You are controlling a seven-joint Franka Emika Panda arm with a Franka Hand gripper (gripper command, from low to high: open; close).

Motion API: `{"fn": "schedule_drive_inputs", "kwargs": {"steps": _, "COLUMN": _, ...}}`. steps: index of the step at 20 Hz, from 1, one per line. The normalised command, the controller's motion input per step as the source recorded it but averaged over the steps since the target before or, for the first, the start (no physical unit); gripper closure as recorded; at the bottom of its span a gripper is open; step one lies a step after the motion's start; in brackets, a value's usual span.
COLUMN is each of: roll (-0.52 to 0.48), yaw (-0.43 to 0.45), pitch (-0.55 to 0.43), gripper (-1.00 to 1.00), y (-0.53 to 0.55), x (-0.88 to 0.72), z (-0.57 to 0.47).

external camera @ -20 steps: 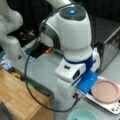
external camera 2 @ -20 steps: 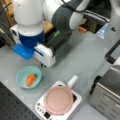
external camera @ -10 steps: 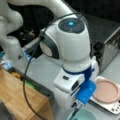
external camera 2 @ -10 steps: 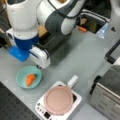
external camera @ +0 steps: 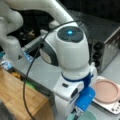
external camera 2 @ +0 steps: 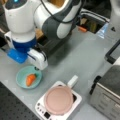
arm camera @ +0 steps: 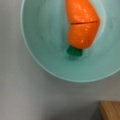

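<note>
One carrot lies in a teal bowl at the lower left of a front view; in the wrist view the carrot fills the upper right, green stub toward the frame's middle, inside the bowl. The gripper hangs just above the bowl's upper right rim; its fingers are hidden behind the white wrist, so whether it is released or clenched I cannot tell; in a front view the gripper sits at the bottom edge over the bowl. The carrot looks like a stiff, light plastic toy with a seam across it, likely smooth and slippery; the thick middle seems the best hold. A pink pan rests on a white hob at lower centre. No writing is readable.
</note>
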Motion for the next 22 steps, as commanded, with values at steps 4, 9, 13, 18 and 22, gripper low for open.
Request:
{"fn": "schedule_drive_inputs", "kwargs": {"steps": 4, "roll": 0.129, "yaw": 0.045, "pitch": 0.049, "gripper": -1.00, "y": -0.19, "x": 0.28, "z": -0.14}}
{"fn": "schedule_drive_inputs", "kwargs": {"steps": 9, "roll": 0.113, "yaw": 0.051, "pitch": 0.037, "gripper": -1.00, "y": -0.18, "x": 0.27, "z": -0.15}}
{"fn": "schedule_drive_inputs", "kwargs": {"steps": 13, "roll": 0.122, "yaw": 0.056, "pitch": 0.044, "gripper": -1.00, "y": -0.16, "x": 0.26, "z": -0.07}}
{"fn": "schedule_drive_inputs", "kwargs": {"steps": 18, "roll": 0.149, "yaw": 0.054, "pitch": 0.043, "gripper": -1.00, "y": -0.12, "x": 0.24, "z": 0.01}}
{"fn": "schedule_drive_inputs", "kwargs": {"steps": 22, "roll": 0.173, "yaw": 0.045, "pitch": 0.055, "gripper": -1.00, "y": -0.16, "x": 0.25, "z": 0.04}}
